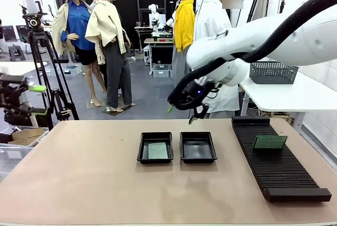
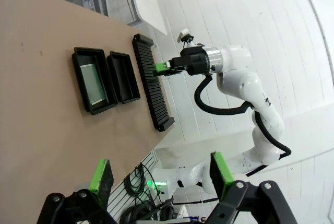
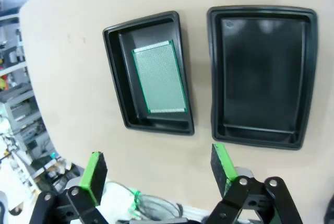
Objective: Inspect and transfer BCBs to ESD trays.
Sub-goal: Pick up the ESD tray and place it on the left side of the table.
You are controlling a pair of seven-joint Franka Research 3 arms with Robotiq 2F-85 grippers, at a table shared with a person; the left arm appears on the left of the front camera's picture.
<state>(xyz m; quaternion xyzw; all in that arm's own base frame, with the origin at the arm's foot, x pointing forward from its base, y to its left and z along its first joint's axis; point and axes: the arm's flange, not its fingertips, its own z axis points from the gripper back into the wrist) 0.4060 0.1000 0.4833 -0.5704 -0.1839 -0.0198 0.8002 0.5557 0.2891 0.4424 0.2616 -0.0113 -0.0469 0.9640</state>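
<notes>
Hovering above the left tray (image 1: 140, 149) and right tray (image 1: 198, 135), the right claw (image 1: 181, 114) is spread, holding nothing. One BCB (image 1: 157, 150) lies flat in the left tray; a second BCB (image 1: 270, 141) stands in the rack (image 1: 279, 176). Off to the side, the left claw (image 2: 159, 161) is spread too.

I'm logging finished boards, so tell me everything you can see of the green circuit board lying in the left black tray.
The thin flat green rectangular circuit board lies flat on the floor of the shallow black plastic tray, the robot's left one of the pair. Its face shows a fine even grid of tiny dots. It sits toward the wall nearest the empty twin tray, leaving bare floor on the other side. Only the tray touches it.
</notes>
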